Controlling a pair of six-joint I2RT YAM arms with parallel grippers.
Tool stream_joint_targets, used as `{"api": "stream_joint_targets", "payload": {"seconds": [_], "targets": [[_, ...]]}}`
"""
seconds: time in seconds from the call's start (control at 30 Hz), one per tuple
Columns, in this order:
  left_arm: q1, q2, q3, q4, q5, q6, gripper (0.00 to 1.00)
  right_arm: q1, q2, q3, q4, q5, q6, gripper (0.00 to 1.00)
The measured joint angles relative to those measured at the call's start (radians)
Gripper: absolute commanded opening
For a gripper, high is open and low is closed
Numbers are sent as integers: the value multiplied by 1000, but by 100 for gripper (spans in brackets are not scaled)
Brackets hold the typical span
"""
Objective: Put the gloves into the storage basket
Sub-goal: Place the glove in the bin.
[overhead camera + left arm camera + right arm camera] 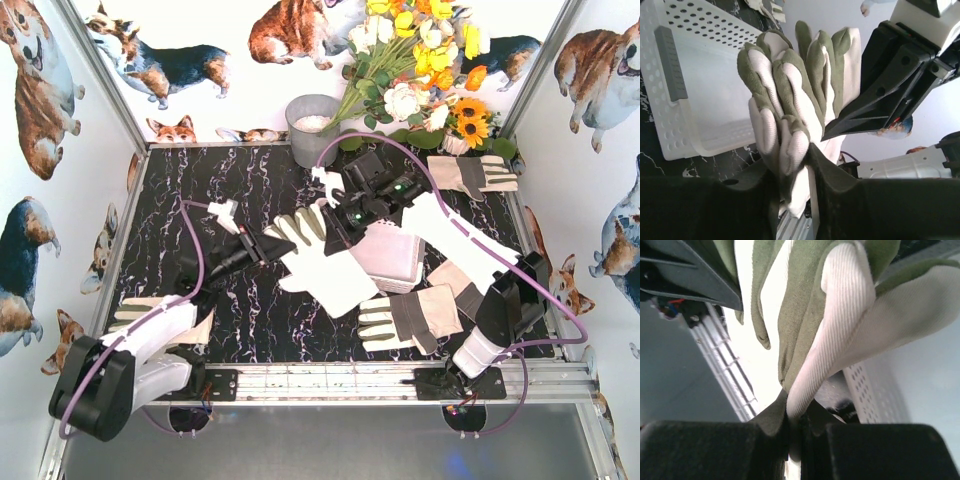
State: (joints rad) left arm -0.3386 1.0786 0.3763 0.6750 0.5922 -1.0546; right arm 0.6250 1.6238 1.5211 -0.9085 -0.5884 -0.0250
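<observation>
Held glove (322, 262): cream cloth, grey-patched fingers, lifted off the table (200, 190) at mid-scene and strung between both arms; the left wrist view shows more finger tubes than one glove would give (790, 100), so possibly two stacked; cannot tell.

Left gripper (262, 246): jaws pressed together on the cloth low in its own view (790, 160), glove fingers standing up beyond them.
Right gripper (345, 215): jaws likewise clamped on a fold of white cloth and grey patch (795, 410), the rest bulging upward (840, 330).

Position: glove hangs between the grippers, left one at its left edge, right one at its far edge; cuff end trails toward the near right.

Basket (395, 262): white, slotted walls, just right of the glove and partly under the right arm; its bare floor shows beside the glove (705, 85); lattice wall close behind the cloth (872, 390).

Step in hand, by my reading: carry and drop into the basket.
- move both arms rightward together, so the cloth neither stretches nor tears free;
- get the trailing cuff over the near wall before lowering;
- open only once most of the glove is above the floor; a draped edge would likely slide out.

Left to do: front glove (410, 320), far glove (478, 175) and near-left glove (150, 315) all lie outside the basket.
</observation>
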Motion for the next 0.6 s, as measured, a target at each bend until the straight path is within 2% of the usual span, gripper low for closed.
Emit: {"api": "stream_joint_targets", "payload": {"seconds": [0.1,0.37,0.6], "targets": [[-56,32,20,-16,-67,10,0,0,0,24,-60,79,-56,0],[-239,87,64,-45,-315,19,0,12,-2,60,-155,320,-184,0],[-380,196,124,-16,-554,1,0,16,-7,102,-202,486,-326,0]]}}
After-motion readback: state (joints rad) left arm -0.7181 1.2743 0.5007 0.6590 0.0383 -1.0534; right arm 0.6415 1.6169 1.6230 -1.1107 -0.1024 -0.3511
